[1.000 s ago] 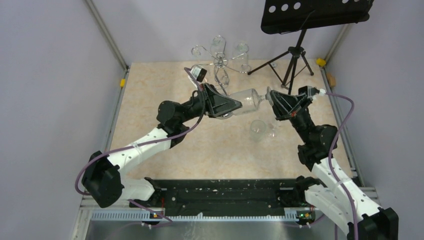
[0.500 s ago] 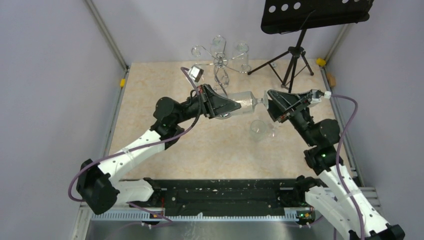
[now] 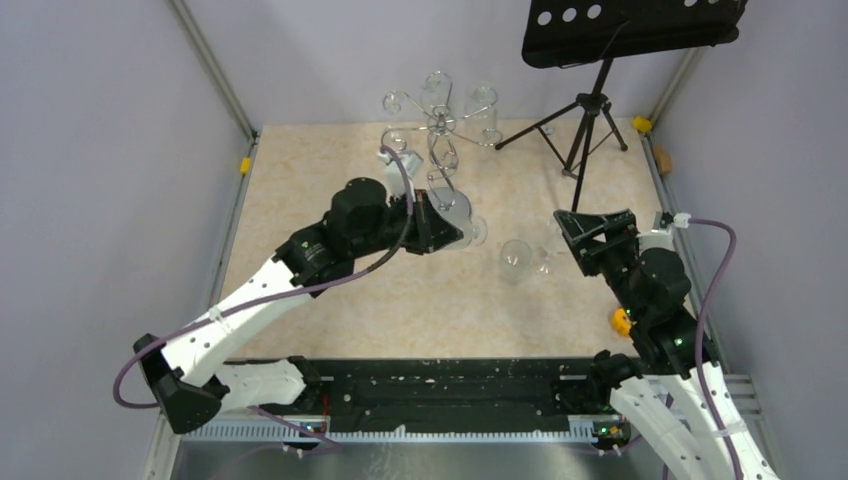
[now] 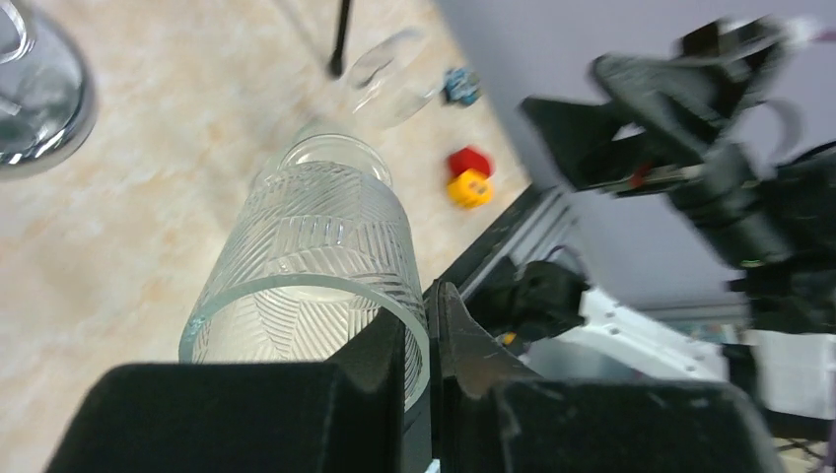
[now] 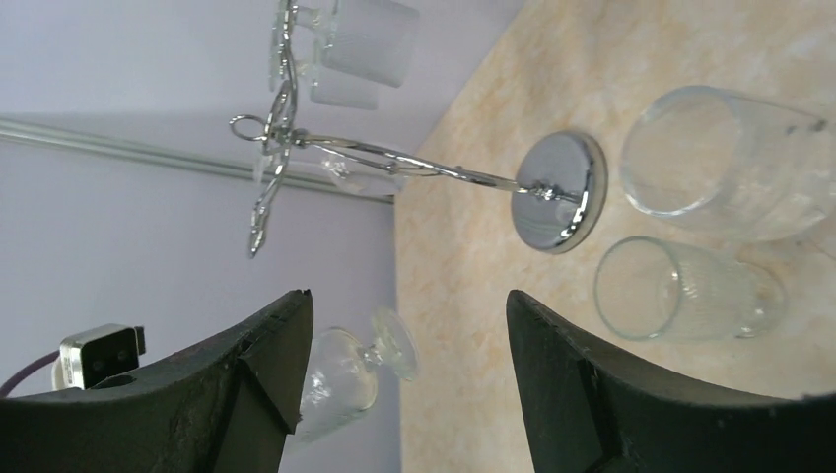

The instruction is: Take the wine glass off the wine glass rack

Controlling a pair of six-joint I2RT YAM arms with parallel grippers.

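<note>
My left gripper [image 4: 422, 315] is shut on the rim of a ribbed wine glass [image 4: 315, 246], one finger inside the bowl and one outside. The glass points away from the wrist, well above the table next to the rack's mirrored base [image 4: 39, 108]. From the right wrist, the same wine glass [image 5: 340, 384] shows with its foot free. The chrome wine glass rack [image 3: 438, 122] stands at the back, with glasses [image 5: 365, 49] hanging from its arms. My right gripper [image 5: 406, 296] is open and empty, well right of the glass; from above, this right gripper [image 3: 592, 218] sits near the right edge.
Two loose glasses [image 5: 730, 163] [image 5: 680, 291] stand on the table between the arms, by the rack base [image 5: 557, 192]. A black music stand [image 3: 630, 30] on tripod legs [image 3: 585, 130] fills the back right corner. A red and yellow block [image 4: 468, 182] sits near the table edge.
My right gripper opened, let go of the glass's foot and drew back toward the near right. My left arm swung the glass left and down beside the rack.
</note>
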